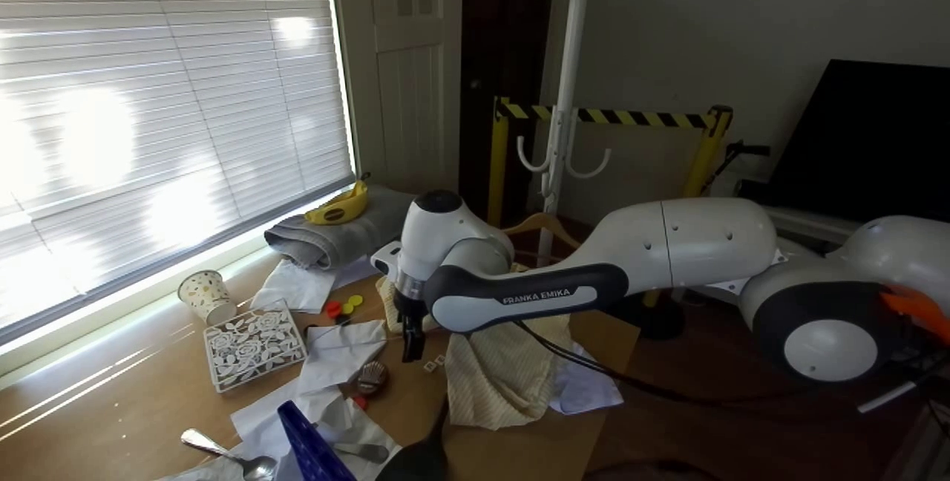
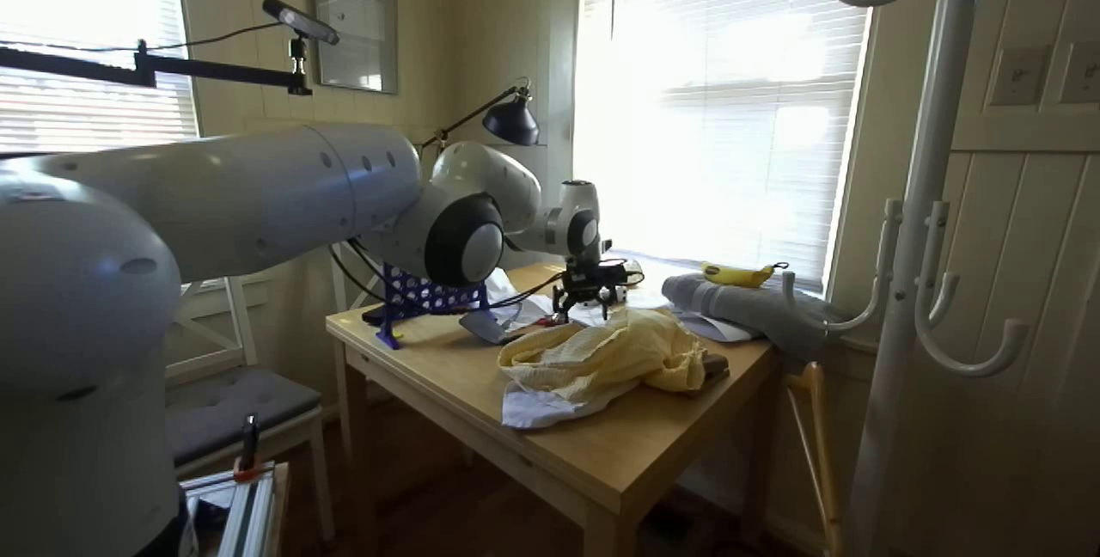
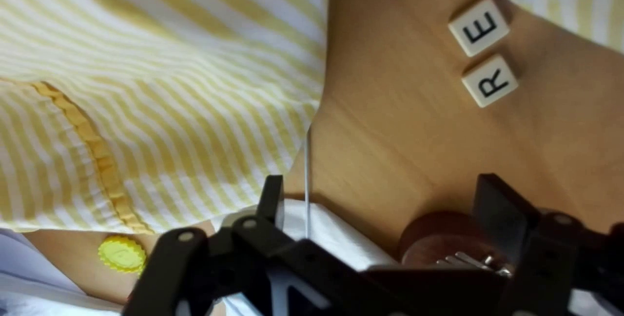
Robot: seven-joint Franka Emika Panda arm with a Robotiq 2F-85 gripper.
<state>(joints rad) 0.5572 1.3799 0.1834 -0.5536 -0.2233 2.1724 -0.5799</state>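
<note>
My gripper [image 3: 380, 199] is open in the wrist view, with nothing held between its fingers. It also shows above the table in both exterior views [image 1: 413, 353] [image 2: 581, 309]. A brown round item with white stripes [image 1: 372, 377] lies near it; in the wrist view this item [image 3: 429, 228] is partly hidden by the right finger. Two letter tiles, E [image 3: 479, 27] and R [image 3: 490, 81], lie on the wood. Yellow-striped cloth [image 3: 175, 111] lies beside the left finger. A thin grey rod or cord [image 3: 307, 174] runs past that finger. A yellow cap [image 3: 122, 254] lies at lower left.
White napkins [image 1: 343, 351], a white floral trivet [image 1: 256, 344], a speckled cup [image 1: 206, 297], a spoon [image 1: 215, 445], a blue upright piece [image 1: 312, 440] and a black utensil [image 1: 415, 462] are on the table. A toy banana [image 1: 340, 206] sits on a grey towel [image 1: 326, 245]. A coat stand [image 2: 919, 170] stands beside the table.
</note>
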